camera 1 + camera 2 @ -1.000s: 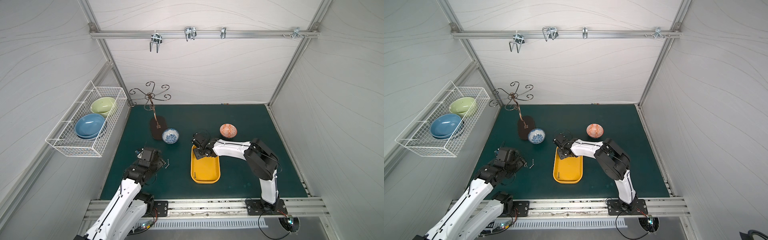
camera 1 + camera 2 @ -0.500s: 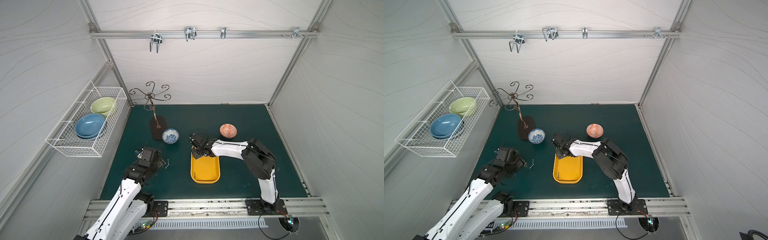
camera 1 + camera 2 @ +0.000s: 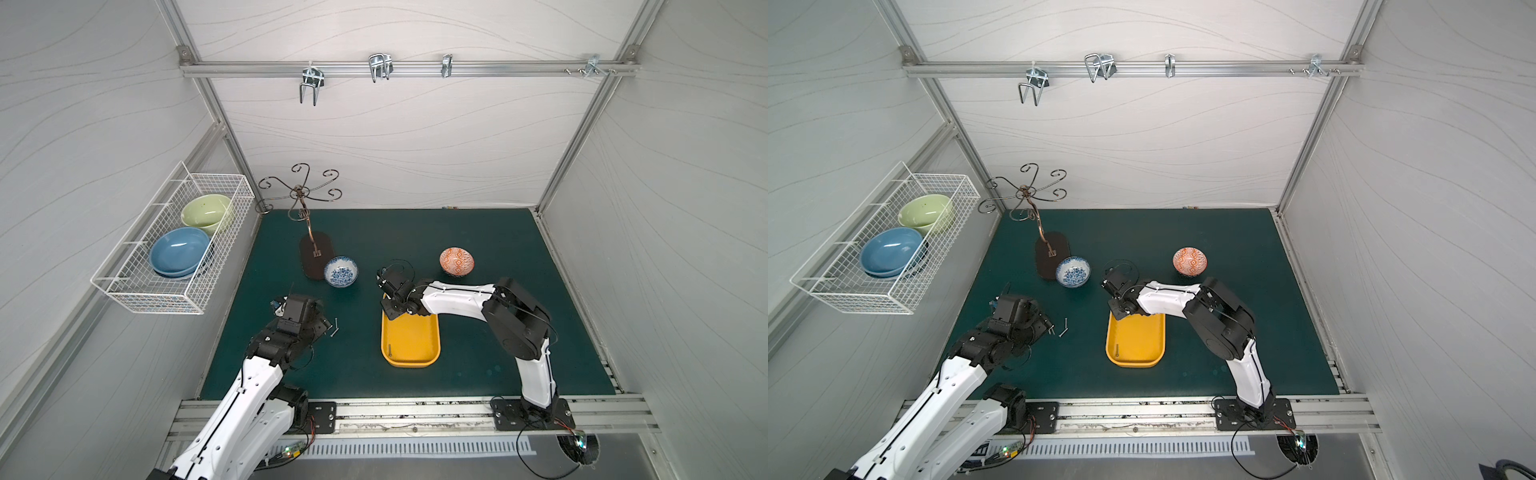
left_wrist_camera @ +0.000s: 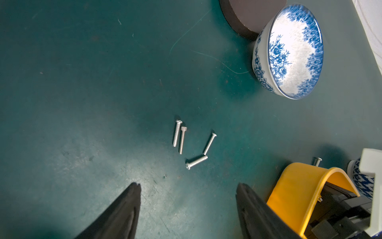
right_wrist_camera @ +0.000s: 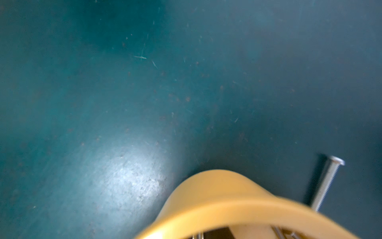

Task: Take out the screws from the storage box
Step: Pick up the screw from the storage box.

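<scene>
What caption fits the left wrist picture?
Four screws lie on the mat in front of the open left hand, blue bowl beyond.

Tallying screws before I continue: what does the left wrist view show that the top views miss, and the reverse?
Left wrist only: a silver metal screw on the dark green mat past the end of the shallow yellow plastic tray. Top views only: one screw inside that tray. Both: the tray, the loose screws, the blue-and-white ceramic bowl.

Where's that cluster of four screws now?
The four screws lie on the green mat, right in front of the open left gripper; in a top view they sit between it and the yellow tray.
</scene>
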### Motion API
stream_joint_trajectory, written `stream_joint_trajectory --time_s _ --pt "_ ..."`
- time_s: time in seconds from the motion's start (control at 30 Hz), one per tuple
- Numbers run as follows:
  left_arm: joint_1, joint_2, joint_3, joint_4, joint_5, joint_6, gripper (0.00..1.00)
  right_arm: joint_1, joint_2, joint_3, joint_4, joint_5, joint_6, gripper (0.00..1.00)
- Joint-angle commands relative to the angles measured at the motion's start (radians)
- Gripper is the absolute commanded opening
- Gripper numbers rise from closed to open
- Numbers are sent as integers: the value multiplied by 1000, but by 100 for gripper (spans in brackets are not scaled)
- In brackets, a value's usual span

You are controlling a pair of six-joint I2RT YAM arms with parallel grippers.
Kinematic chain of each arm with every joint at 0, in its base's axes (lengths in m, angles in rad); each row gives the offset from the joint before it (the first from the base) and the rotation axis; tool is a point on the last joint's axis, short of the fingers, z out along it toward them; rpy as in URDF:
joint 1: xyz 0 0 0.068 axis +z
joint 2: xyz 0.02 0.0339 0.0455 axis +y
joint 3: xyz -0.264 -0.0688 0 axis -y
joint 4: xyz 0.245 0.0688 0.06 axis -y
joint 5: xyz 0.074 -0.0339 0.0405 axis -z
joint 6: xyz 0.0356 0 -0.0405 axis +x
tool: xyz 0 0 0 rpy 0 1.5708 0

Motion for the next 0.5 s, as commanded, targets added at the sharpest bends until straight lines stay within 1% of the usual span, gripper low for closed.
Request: stream_joint_trajectory --time_s 0.0,0.07,0.23,0.47 --pt "4 -11 25 32 16 19 78 4 -11 0 -101 -35 8 2" --pt "4 -11 25 36 26 23 79 0 -21 29 -146 -37 11 1" --pt "4 -12 26 34 29 25 78 -9 -2 152 -344 -75 31 0" --pt "4 -23 26 33 41 23 78 -17 -27 158 -419 -74 43 0"
